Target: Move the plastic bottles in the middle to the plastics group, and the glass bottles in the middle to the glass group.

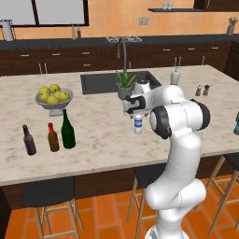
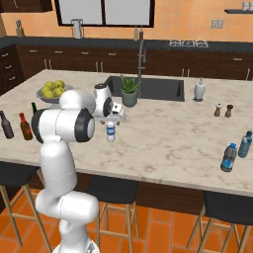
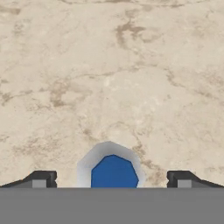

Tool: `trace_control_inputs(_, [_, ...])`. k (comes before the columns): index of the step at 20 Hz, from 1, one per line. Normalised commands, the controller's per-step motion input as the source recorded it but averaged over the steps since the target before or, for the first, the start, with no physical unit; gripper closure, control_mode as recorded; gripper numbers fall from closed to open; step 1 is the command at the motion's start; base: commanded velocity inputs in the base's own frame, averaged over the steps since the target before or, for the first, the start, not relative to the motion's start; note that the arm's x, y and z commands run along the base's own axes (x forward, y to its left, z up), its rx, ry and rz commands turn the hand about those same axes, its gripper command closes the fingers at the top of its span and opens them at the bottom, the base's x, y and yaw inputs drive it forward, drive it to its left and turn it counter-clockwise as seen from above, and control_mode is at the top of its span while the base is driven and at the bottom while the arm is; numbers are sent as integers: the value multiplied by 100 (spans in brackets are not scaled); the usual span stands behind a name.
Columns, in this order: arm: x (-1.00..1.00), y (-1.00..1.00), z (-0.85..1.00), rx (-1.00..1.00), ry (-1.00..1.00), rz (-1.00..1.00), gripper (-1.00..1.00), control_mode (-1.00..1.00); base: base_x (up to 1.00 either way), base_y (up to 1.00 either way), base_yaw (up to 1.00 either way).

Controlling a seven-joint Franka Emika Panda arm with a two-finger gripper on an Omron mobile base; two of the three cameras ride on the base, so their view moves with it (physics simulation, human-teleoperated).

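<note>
- Both base views look forward and down from behind the arm, sharing the counter (image 1: 107,135) and sink (image 1: 100,83).
- Hand view stares straight down, close over the counter.

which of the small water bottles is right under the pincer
The blue-capped water bottle mid-counter, standing directly below the open pincer. The other two water bottles stand together far off at the counter's right end.
</note>
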Motion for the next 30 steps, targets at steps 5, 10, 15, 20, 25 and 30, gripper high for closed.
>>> trace_control_inputs(5, [0, -3, 0, 0, 0, -2, 100, -100, 0, 0, 0])
trace_control_inputs(10, [-2, -1, 0, 0, 0, -3, 100, -100, 0, 0, 0])
trace_control_inputs(15, [-35, -2, 34, 0, -8, -1, 100, -100, 0, 0, 0])
trace_control_inputs(20, [-40, -53, 76, 0, -12, -3, 100, -100, 0, 0, 0])
trace_control_inputs(25, [-12, -100, 44, 0, -4, -14, 100, -100, 0, 0, 0])
trace_control_inputs(30, [-31, -100, 26, 0, 0, -18, 100, -100, 0, 0, 0])
